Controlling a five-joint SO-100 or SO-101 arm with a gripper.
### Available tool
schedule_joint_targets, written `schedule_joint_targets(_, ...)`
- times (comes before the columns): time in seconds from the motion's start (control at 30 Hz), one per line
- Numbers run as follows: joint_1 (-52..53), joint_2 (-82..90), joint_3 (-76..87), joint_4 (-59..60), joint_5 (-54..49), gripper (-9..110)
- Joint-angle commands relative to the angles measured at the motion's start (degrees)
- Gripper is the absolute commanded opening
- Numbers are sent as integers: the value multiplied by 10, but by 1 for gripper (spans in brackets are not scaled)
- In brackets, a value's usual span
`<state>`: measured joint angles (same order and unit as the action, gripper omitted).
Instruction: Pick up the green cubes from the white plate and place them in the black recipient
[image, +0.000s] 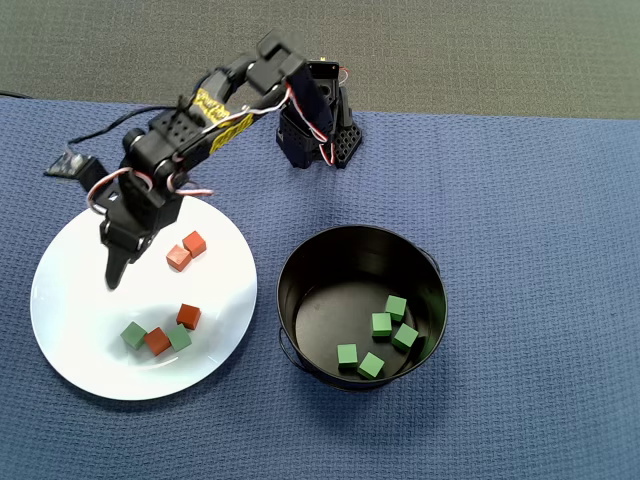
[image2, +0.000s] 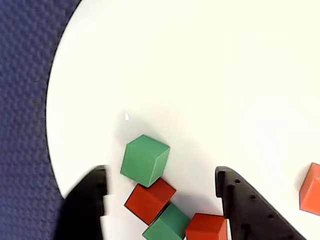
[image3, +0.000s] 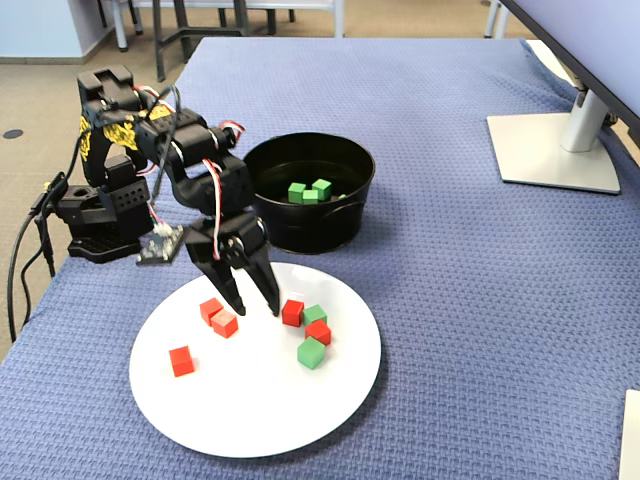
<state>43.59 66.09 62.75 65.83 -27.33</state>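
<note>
My gripper (image3: 256, 308) hangs over the plate (image: 70, 330) with its jaws partly open and nothing between them; in the wrist view its two black fingers (image2: 85, 205) frame a small cluster of cubes.

Two green cubes (image: 134, 335) are on the plate, small, matte and sharp-edged. In the overhead view they sit in the lower part of the plate with a red cube (image: 157, 341) wedged between them, touching both, and another red one (image: 188, 316) just above. In the wrist view the nearer green cube (image2: 144, 159) stands clear on its upper side, while the second green one (image2: 167, 224) is hemmed in by red cubes on both sides. Two more red cubes (image: 186, 251) lie together higher on the plate in the overhead view, close beside my fingers.

Five green cubes (image: 381, 324) lie on the floor of the black pot (image: 300, 265), which stands on the blue bench cloth (image: 520, 220) just to the right of the plate in the overhead view. A monitor foot (image3: 555, 150) stands well apart at the far edge in the fixed view.
</note>
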Motion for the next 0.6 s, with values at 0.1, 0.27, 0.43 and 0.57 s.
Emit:
schedule_joint_targets(0.1, 7, -94, -167, 61, 15, 37)
schedule_joint_targets(0.27, 1, -140, -208, 71, 24, 38)
schedule_joint_targets(0.43, -6, -201, -281, 96, 40, 37)
schedule_joint_targets(0.57, -20, -228, -307, 92, 27, 37)
